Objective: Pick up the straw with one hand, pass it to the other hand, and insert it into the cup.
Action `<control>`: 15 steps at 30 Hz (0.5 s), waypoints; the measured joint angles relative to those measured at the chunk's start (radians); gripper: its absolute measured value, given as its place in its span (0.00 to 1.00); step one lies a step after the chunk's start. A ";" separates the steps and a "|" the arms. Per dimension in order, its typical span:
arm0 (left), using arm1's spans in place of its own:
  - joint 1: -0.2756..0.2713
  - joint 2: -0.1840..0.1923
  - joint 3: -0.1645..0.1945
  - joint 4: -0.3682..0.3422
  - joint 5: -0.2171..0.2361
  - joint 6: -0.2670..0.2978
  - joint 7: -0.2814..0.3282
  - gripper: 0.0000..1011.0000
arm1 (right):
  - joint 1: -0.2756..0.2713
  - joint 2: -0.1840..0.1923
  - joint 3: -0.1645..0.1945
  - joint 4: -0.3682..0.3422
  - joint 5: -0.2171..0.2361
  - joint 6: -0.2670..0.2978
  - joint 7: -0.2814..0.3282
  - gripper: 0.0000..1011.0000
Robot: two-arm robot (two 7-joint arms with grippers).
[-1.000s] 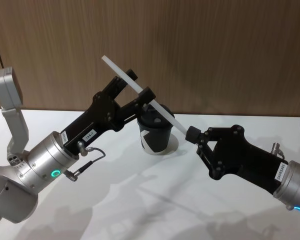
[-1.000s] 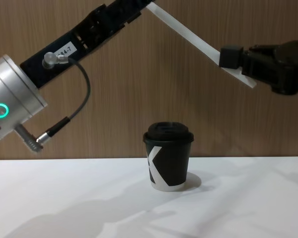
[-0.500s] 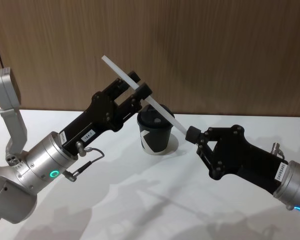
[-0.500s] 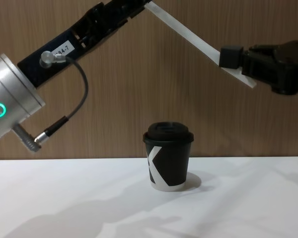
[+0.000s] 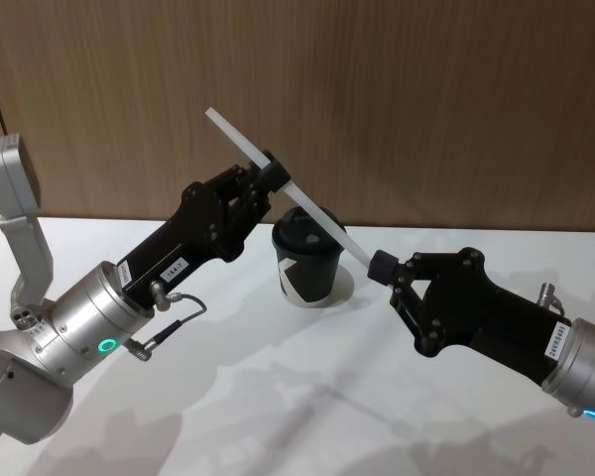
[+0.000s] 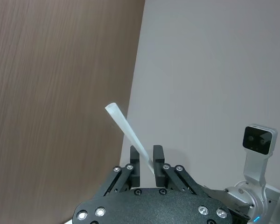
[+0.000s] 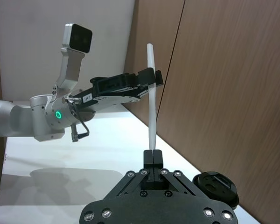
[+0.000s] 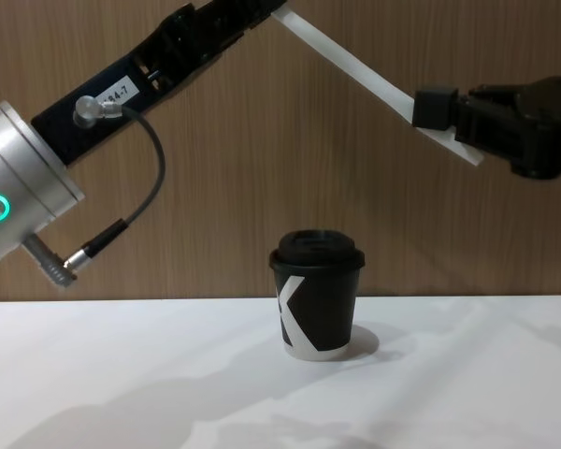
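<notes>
the right pincer (image 5: 382, 266) pinches the lower end of the straw (image 5: 312, 210), which slants up through the air above the cup (image 5: 305, 263) standing on the surface (image 5: 278, 377). the left pincer (image 5: 268, 177) looks to be still closing around the straw's upper part, as far as i can tell.

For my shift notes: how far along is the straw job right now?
Done: the straw is off the table, its lower end clamped in the right gripper. In hand: the handover, with the left gripper closing around its upper part. Left: the right gripper lets go, then the left puts the straw into the lidded cup.
</notes>
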 joint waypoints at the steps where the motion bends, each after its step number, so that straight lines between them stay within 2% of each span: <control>1: 0.000 0.000 0.000 0.000 0.000 0.000 0.000 0.17 | 0.000 0.000 0.000 0.000 0.000 0.000 0.000 0.00; 15: 0.000 0.001 0.000 0.000 -0.001 0.000 0.000 0.07 | 0.000 0.000 0.000 0.000 0.000 0.000 0.000 0.00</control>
